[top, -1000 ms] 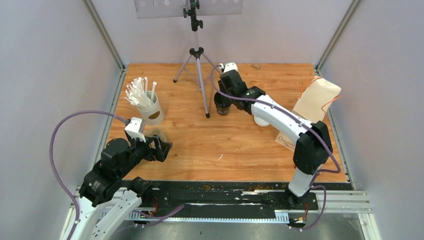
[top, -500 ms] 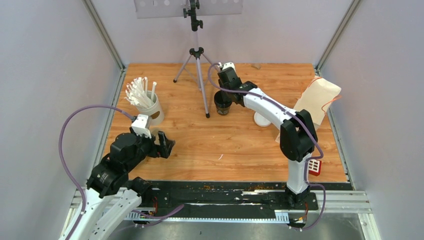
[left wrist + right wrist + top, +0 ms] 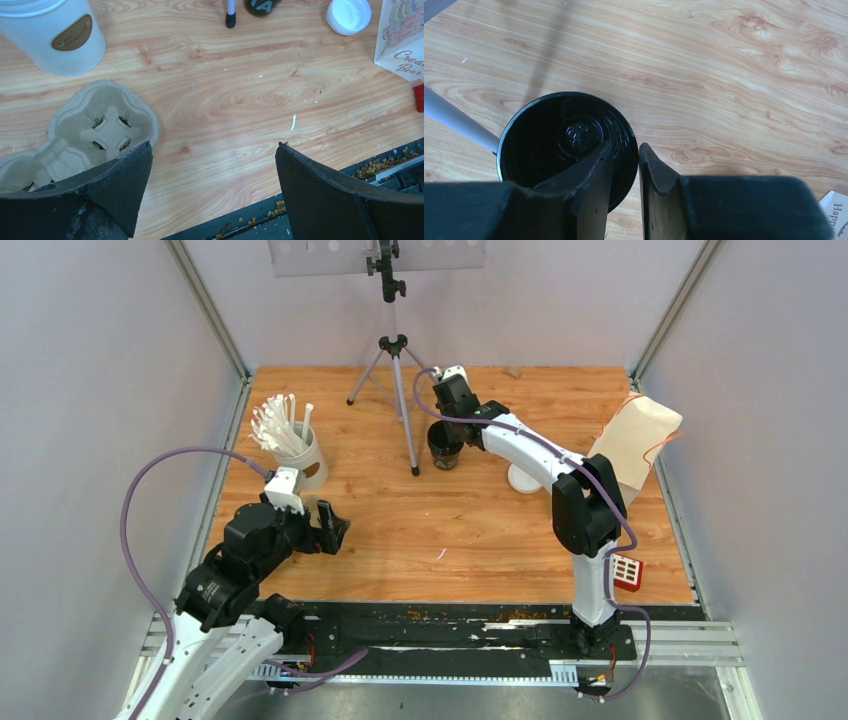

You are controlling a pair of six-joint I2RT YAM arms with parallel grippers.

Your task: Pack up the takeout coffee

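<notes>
Finding: the cup (image 3: 549,130) stands upright on the table at the far middle, unlidded and apparently empty, its moulded bottom showing. Its lid (image 3: 520,478) lies apart to the right, near the bag (image 3: 635,435).

Right gripper (image 3: 625,150): one finger is inside the cup and the other outside, with the rim wall in the narrow gap between them. From the wrist view I cannot tell whether the pads already bite the paper or stand just off it.

Left gripper (image 3: 214,147): spread wide and holding nothing, hanging above the carrier (image 3: 100,125) at the near left, beside the straw cup (image 3: 55,35).

Hazards:
- A pinch on one side of a thin paper rim may oval or crease it. A bent rim would likely refuse the lid.
- Held by one wall only, the cup may tilt or swing when raised and slip from the pads.
- A tripod (image 3: 395,390) leg stands just beside the cup. A sideways lift toward it could knock the leg or drag the cup against it.
- The carrier is well apart from the cup, so the carry across the table is long and gives a weak grip time to fail.
- The spread left fingers overhang the carrier and may obstruct the right arm's approach to its pockets.
</notes>
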